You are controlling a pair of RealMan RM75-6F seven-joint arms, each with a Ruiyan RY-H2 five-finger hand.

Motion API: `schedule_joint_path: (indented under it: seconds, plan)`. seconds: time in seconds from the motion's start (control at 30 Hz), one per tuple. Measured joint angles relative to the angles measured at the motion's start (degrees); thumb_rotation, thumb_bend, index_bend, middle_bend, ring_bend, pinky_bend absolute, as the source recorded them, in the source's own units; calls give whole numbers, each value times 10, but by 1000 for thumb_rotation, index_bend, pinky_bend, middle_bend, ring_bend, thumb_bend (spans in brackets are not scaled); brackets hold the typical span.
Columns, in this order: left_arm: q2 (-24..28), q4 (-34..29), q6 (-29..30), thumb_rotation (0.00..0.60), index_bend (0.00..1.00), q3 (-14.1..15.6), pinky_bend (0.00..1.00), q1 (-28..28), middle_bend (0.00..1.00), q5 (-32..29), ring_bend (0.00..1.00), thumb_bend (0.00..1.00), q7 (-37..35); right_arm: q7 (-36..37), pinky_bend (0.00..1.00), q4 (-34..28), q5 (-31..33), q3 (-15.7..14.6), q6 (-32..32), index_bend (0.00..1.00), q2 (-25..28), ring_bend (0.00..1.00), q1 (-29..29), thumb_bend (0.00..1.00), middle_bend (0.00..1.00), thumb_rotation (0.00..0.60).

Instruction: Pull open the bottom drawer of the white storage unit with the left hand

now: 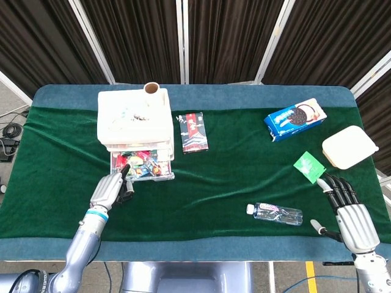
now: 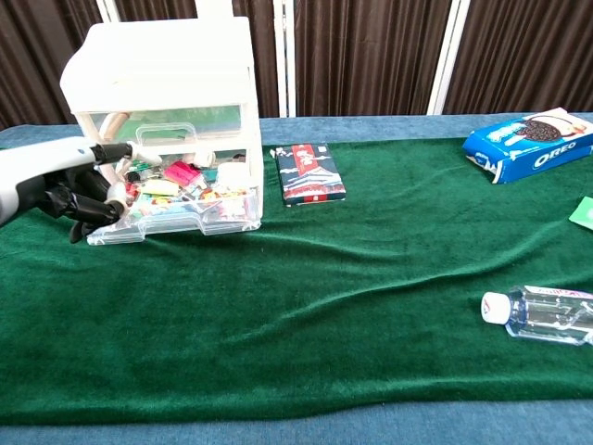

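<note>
The white storage unit (image 1: 134,119) (image 2: 162,83) stands at the back left of the green cloth. Its clear bottom drawer (image 1: 142,170) (image 2: 181,213) is pulled out, full of small colourful items. My left hand (image 1: 110,190) (image 2: 65,190) is at the drawer's left front corner. Its dark fingers (image 2: 91,209) curl against that corner, and one finger lies along the drawer's top edge. My right hand (image 1: 349,212) hovers over the front right of the table, holding nothing, fingers spread. Only the head view shows it.
A dark red packet (image 1: 193,132) (image 2: 310,173) lies right of the unit. A water bottle (image 1: 278,213) (image 2: 542,315) lies at the front right. An Oreo box (image 1: 295,119) (image 2: 533,141), a green packet (image 1: 310,166) and a white lidded box (image 1: 349,146) sit further right. A cardboard tube (image 1: 151,89) stands on top of the unit.
</note>
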Motion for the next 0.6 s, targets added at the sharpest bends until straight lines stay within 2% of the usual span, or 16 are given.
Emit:
schedule_joint_path:
  seconds: [0.13, 0.27, 0.33, 0.43, 0.5, 0.57, 0.6]
  plan:
    - [18, -16, 8, 600, 82, 17, 636, 16, 826, 41, 722, 956, -11, -3, 0, 2, 1, 1, -1, 0, -1, 0, 0, 84, 0, 600]
    - [41, -27, 24, 600, 43, 44, 515, 42, 705, 105, 600, 824, -33, -7, 0, 3, 1, 1, -1, 0, -3, 0, 1, 84, 0, 600]
    - [53, -28, 35, 600, 25, 59, 443, 56, 606, 141, 506, 748, -44, -11, 0, 4, 1, 1, -2, 0, -5, 0, 1, 85, 0, 600]
    - [72, -26, 60, 600, 0, 87, 270, 82, 300, 206, 247, 633, -59, -17, 0, 6, 1, 1, -3, 0, -8, 0, 1, 84, 0, 600]
    - [88, -18, 84, 600, 0, 111, 108, 105, 79, 255, 52, 563, -66, -26, 0, 8, 1, 0, -6, 0, -12, 0, 2, 84, 0, 600]
    - [100, 1, 118, 600, 0, 134, 19, 131, 5, 305, 0, 493, -68, -35, 0, 9, 1, 0, -8, 0, -16, 0, 2, 85, 0, 600]
    - [103, 11, 134, 600, 0, 142, 0, 142, 0, 324, 0, 443, -67, -40, 0, 10, 1, 0, -9, 0, -18, 0, 3, 85, 0, 600]
